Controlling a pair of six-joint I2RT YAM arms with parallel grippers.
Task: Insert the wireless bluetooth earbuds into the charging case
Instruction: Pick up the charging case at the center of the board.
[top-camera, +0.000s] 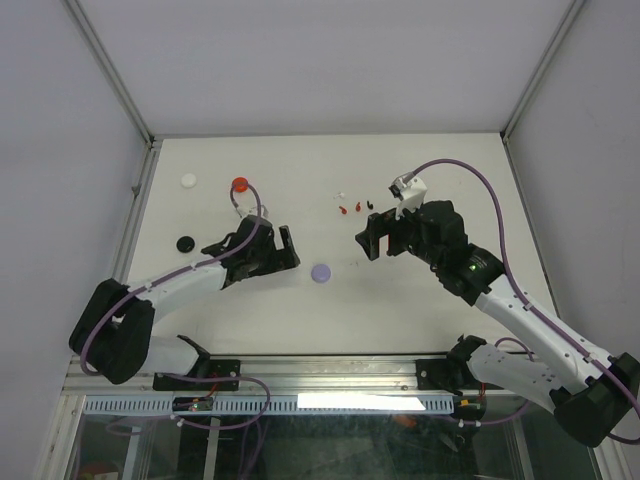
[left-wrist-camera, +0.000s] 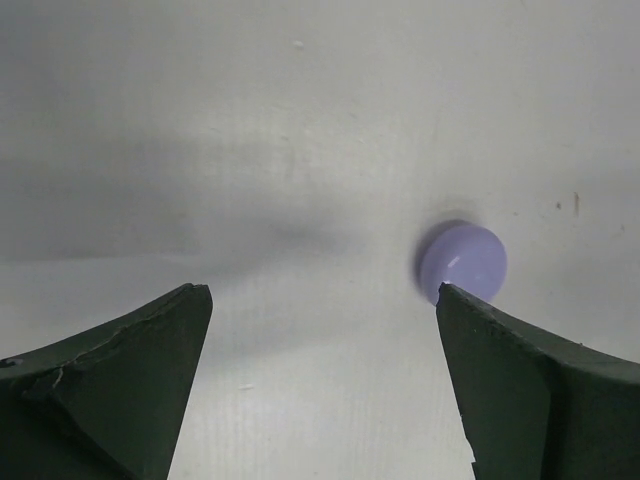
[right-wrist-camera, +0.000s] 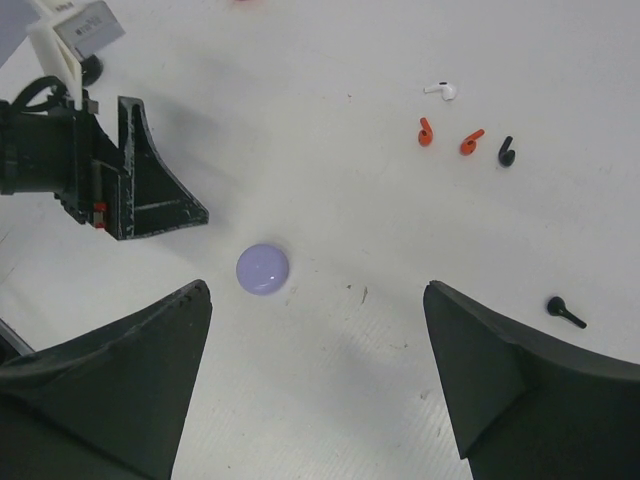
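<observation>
At the far left of the desk (top-camera: 450, 300) lie a white round case (top-camera: 188, 180) and, nearer the arms, a black round case (top-camera: 185, 243). A red round case (top-camera: 240, 185) sits a little to their right, at the far side. The left arm (top-camera: 170, 285) reaches in low over the desk, and its jaws stand spread wide with nothing between them. They open towards the lavender round case (top-camera: 321, 272), which lies just beyond them, closed and flat on the desk. In the left wrist view this case (left-wrist-camera: 462, 262) shows just past the tip of one finger (left-wrist-camera: 540, 390).

Right of centre, towards the far side, the wireless bluetooth earbuds lie loose on the desk, all outside any case. They form a short row: a white earbud (right-wrist-camera: 442, 90), two red earbuds (right-wrist-camera: 425, 132) (right-wrist-camera: 471, 142) and a black earbud (right-wrist-camera: 506, 152). A second black earbud (right-wrist-camera: 566, 312) lies apart from them. The right arm (top-camera: 530, 320) hangs near the row, its jaws also spread and empty.
</observation>
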